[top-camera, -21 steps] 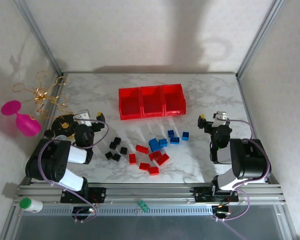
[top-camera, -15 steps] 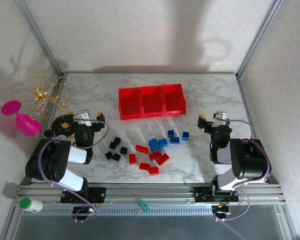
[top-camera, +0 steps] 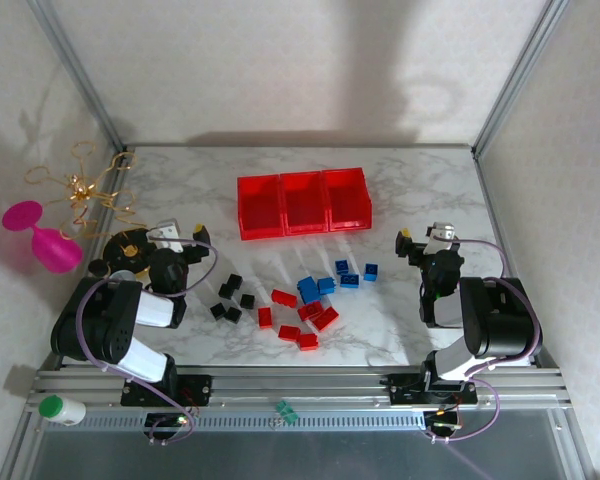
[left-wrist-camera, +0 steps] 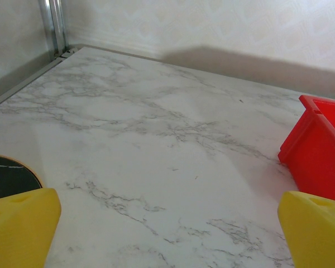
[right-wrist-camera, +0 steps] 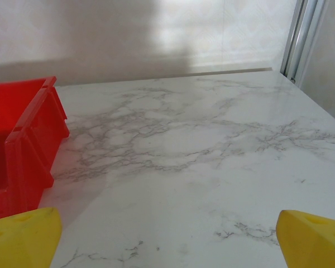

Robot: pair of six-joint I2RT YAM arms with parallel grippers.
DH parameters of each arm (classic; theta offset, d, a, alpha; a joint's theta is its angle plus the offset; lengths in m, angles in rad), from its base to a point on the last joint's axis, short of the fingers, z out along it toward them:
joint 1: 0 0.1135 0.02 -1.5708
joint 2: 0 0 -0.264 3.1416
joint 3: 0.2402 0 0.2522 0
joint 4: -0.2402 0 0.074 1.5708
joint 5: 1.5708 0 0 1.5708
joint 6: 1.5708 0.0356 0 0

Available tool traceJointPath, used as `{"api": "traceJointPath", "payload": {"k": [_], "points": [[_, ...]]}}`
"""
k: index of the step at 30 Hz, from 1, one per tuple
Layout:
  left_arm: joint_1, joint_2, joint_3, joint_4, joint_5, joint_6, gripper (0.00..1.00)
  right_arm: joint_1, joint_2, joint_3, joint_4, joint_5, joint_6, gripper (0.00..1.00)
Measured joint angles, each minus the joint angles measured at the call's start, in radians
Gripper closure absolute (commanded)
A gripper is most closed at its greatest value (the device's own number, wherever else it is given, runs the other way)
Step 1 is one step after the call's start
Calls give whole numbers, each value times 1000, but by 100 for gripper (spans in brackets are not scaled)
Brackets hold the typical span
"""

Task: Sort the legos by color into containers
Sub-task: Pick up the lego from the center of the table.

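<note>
Bins, three red ones joined in a row, are standing mid-worktop toward the back. Left pincer is held above the left side of the worktop, spread wide and gripping nothing. In the left wrist view its yellow pads are framing bare marble, with a black disc just beside the left pad and the bins' end wall showing at right. Right pincer is held above the right side, likewise spread wide with nothing between its pads. The right wrist view is showing the bins' other end at left. All bricks are lying loose on the marble in front of the bins, between the two arms. Black legos are on the left, red legos in the middle and nearest the arm bases, and blue legos right of centre, closest to the bins. A pink goblet and a gold wire piece are sitting beyond the left edge. A small green piece and a white bottle with a green cap are resting on the front rail.
</note>
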Motion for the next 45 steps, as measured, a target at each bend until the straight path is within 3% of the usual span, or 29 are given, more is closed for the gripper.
{"api": "traceJointPath", "payload": {"k": [19, 28, 33, 37, 45], "points": [[-2, -8, 1, -8, 0, 6, 1, 0, 0, 0, 1, 0, 0, 1], [-63, -253, 66, -228, 0, 30, 1, 0, -120, -5, -32, 20, 4, 1], [-69, -395, 84, -359, 3, 1, 1, 0, -275, 8, -163, 58, 47, 1], [-69, -489, 113, -419, 14, -68, 1, -2, -350, 124, -341, 95, 154, 1], [-68, -475, 227, -531, 43, -225, 1, -3, -344, 302, -688, 35, 355, 1]]}}
